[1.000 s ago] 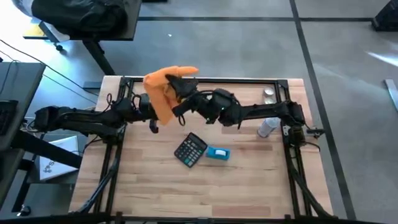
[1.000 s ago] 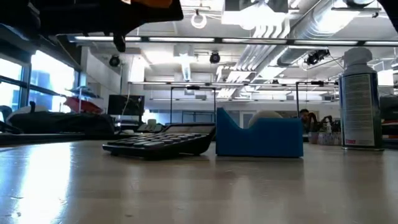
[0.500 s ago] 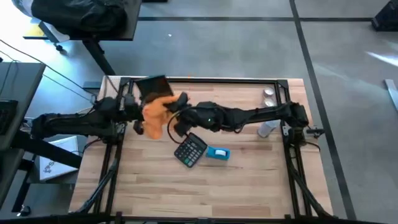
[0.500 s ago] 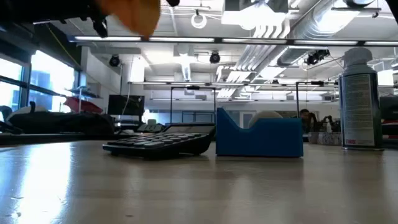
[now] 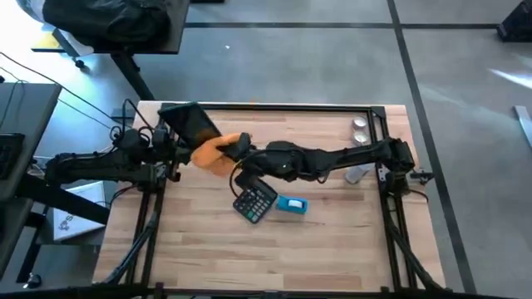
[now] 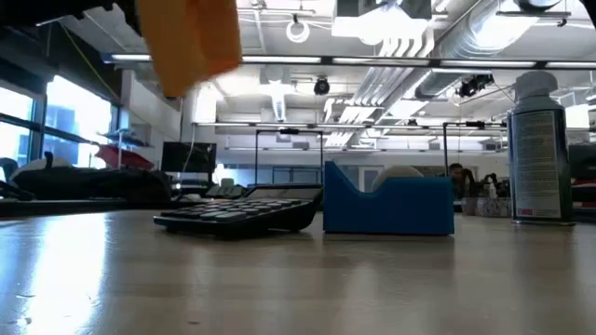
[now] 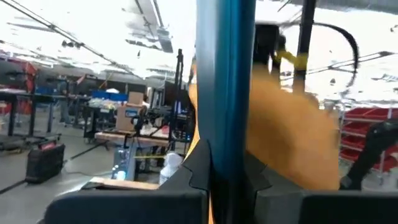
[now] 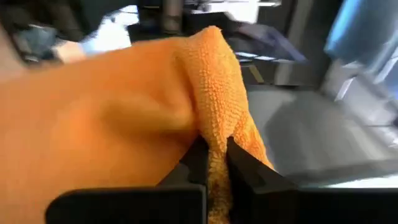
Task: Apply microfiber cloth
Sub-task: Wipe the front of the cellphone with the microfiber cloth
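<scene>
Microfiber cloth (image 5: 214, 153), orange, is bunched up in the air above the surface (image 5: 332, 241), back-left of the calculator (image 5: 253, 201). Right end effector (image 5: 241, 146) is clamped on a fold of it; the right wrist view shows both fingers pinched tight on the terry weave (image 8: 211, 93). In the low view the cloth (image 6: 191, 42) hangs at top left, well clear of the surface.

Left end effector (image 5: 176, 151) sits just left of the cloth, clamped on the edge of a flat dark teal slab (image 5: 189, 122) that tilts up behind and left of the cloth. Left wrist view: slab (image 7: 225, 87) seen edge-on between the fingers, cloth (image 7: 289, 130) just beside it on one face; contact can't be confirmed.

Calculator lies on the surface ahead of the cloth, angled, keys up. Small blue tape dispenser is just right of the calculator, touching or nearly so. A spray can (image 6: 537, 149) stands far right of the calculator; its label print is too small to read. Two small round metal items (image 5: 359, 127) sit at the back right corner. No legible brand or writing anywhere.
</scene>
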Tool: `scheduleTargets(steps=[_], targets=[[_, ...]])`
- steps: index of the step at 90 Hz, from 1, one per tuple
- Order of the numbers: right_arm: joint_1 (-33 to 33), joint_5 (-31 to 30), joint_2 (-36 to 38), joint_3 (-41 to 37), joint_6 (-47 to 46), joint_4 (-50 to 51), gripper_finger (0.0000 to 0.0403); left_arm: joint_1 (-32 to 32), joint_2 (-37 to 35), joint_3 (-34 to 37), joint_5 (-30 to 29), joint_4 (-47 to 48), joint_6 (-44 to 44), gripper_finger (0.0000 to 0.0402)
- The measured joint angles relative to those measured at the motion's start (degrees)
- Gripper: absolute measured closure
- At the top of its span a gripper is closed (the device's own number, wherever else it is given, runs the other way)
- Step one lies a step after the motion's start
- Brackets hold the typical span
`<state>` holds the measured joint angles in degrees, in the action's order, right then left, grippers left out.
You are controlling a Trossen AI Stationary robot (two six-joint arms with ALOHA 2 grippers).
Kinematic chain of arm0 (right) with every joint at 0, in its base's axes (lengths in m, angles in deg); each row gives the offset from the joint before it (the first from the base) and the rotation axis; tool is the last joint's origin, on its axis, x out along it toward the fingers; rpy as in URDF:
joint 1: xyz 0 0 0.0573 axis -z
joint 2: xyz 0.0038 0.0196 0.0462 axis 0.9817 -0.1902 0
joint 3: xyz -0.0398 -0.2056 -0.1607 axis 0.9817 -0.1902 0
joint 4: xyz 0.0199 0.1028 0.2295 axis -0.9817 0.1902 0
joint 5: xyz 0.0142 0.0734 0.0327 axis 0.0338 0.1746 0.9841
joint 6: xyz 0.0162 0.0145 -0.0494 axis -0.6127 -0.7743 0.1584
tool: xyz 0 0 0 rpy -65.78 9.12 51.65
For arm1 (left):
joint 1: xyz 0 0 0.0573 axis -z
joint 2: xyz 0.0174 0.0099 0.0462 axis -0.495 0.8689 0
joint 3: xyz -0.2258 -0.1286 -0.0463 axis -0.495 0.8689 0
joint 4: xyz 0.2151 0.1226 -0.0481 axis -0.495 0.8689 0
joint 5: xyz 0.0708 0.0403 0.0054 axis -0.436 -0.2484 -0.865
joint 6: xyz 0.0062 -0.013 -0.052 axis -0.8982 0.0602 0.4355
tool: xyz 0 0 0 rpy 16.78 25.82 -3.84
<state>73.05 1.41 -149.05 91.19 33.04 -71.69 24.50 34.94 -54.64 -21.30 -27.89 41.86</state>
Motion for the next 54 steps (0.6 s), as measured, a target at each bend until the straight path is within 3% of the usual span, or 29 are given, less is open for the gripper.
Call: scheduleTargets(steps=[29,40,54], targets=[[2.6,4.0,0.5,9.3,-0.4,-0.3,0.0403,2.7,7.5,0.3,2.6,0.4,0.2,0.0396],[4.3,4.4,0.2,9.3,-3.8,2.4,0.0403,4.1,12.3,0.3,6.0,-6.3,-3.0,0.0397],[4.9,4.8,-2.3,8.9,-6.7,5.2,0.0403,5.2,17.6,0.2,4.6,-14.1,-2.5,0.0397]])
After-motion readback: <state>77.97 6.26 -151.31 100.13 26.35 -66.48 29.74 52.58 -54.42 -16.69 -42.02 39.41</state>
